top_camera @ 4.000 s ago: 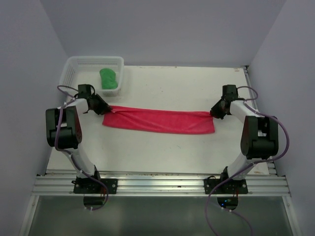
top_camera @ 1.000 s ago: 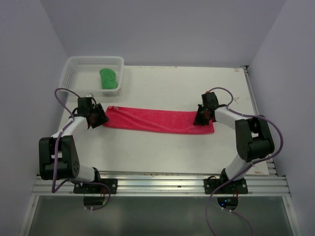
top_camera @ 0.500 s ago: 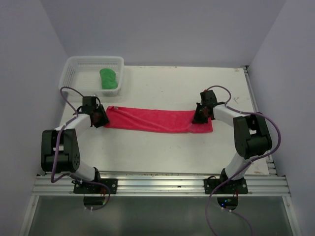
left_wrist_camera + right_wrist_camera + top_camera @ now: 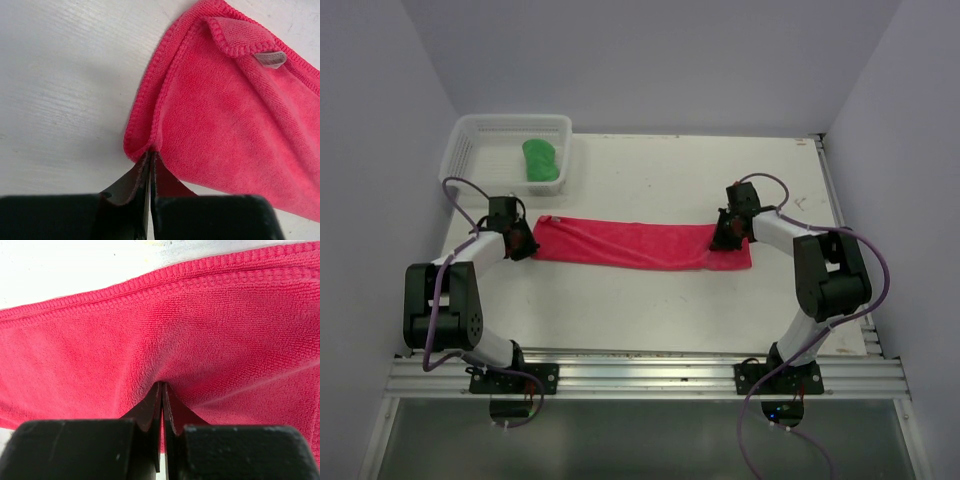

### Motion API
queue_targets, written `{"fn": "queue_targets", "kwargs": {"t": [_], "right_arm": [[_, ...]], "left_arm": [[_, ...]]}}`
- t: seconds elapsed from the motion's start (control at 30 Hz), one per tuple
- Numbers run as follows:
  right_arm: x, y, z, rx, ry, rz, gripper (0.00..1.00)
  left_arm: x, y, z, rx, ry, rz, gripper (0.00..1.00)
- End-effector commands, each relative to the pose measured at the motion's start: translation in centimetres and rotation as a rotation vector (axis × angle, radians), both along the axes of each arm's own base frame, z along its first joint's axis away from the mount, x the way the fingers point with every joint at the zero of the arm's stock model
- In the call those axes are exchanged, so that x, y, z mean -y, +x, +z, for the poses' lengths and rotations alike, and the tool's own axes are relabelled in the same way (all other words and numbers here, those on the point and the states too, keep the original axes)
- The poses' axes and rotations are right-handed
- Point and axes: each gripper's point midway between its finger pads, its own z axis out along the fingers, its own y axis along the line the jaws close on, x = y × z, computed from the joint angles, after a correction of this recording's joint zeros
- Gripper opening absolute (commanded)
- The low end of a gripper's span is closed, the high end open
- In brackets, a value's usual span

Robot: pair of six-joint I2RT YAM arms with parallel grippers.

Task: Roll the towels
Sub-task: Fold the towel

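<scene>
The pink-red towel lies stretched flat across the table, with a crease near its right end. My left gripper is shut on the towel's left edge, pinching a small fold of cloth. My right gripper is shut on a pinch of the towel a little in from the right end. A small white tag shows at a turned-over corner of the towel. The green towel sits bunched inside the basket.
A white mesh basket stands at the back left corner, just behind my left arm. Pale walls close in the table on the left, the back and the right. An aluminium rail runs along the near edge.
My left gripper moved in to the towel's left edge and shut on it. My right gripper carried the right end a little leftward, creasing it; it is now shut.
</scene>
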Motion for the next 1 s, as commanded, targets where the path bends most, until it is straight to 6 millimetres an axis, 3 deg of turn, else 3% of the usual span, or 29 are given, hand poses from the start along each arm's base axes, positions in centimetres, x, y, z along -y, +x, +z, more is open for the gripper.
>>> {"fn": "queue_targets", "kwargs": {"t": [0.0, 0.1, 0.3, 0.53, 0.83, 0.87, 0.97], "right_arm": [[0.5, -1.1, -1.6, -0.066, -0.045, 0.017, 0.03], [0.5, -1.1, -1.6, -0.07, -0.048, 0.018, 0.03], [0.8, -1.3, -1.0, -0.072, -0.07, 0.035, 0.09], [1.2, -1.4, 0.4, -0.058, -0.089, 0.031, 0.28], [1.5, -1.4, 2.6, -0.026, -0.096, 0.035, 0.32], [1.4, -1.4, 3.0, -0.014, -0.09, 0.038, 0.33], [1.4, -1.5, 3.5, -0.004, -0.086, 0.039, 0.33]], "left_arm": [[-0.2, 0.4, 0.7, 0.014, 0.014, 0.014, 0.05], [-0.2, 0.0, 0.5, 0.009, 0.009, 0.022, 0.0], [-0.6, -0.7, -0.1, -0.008, 0.029, 0.042, 0.0], [-1.7, -1.1, 0.3, -0.013, 0.066, 0.077, 0.0], [-1.9, -1.3, -0.1, -0.019, 0.019, 0.107, 0.0], [-1.7, -1.3, 0.1, -0.014, 0.011, 0.103, 0.03], [-1.6, -0.9, 1.4, 0.049, 0.002, 0.104, 0.27]]}}
